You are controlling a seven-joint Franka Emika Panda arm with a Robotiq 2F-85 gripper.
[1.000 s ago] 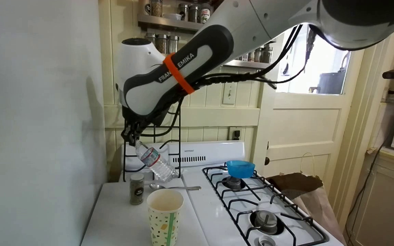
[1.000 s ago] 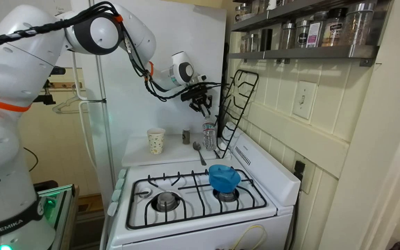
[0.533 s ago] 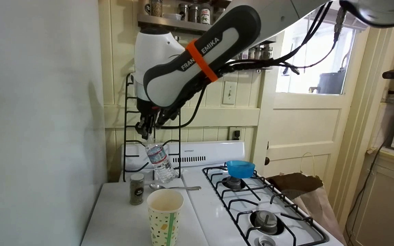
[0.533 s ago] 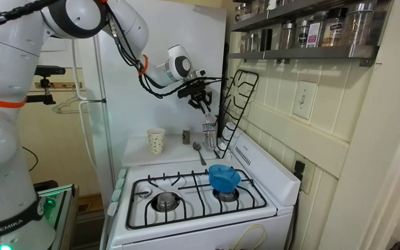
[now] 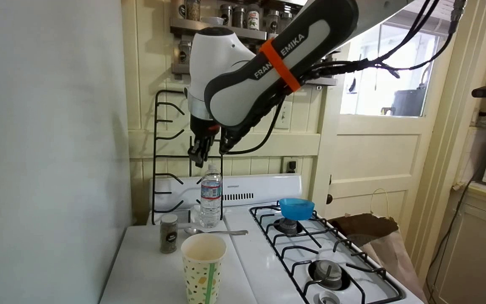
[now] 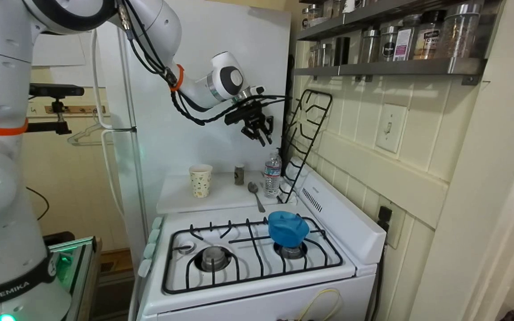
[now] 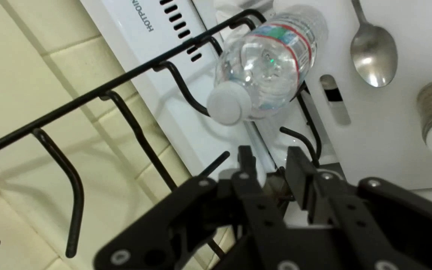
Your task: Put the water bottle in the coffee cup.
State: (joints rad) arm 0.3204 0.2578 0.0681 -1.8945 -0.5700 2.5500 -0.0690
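While bottle (image 6: pixel 272 173) stands, claw (image 7: pixel 270 154) parted, gap between

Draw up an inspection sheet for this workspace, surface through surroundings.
Surface: white worktop; spills, nothing seen.
Job's things: water bottle upright and capped, outside the upright, open-topped coffee cup.
Clutter: spoon and spice jar on the worktop.
Gripper: open, nothing held, near the bottle's top but apart from it.
Cables: black, looped, none seen touching the worktop.
Surroundings: stove alongside, blue bowl above a burner; tilted black grate near the bottle.
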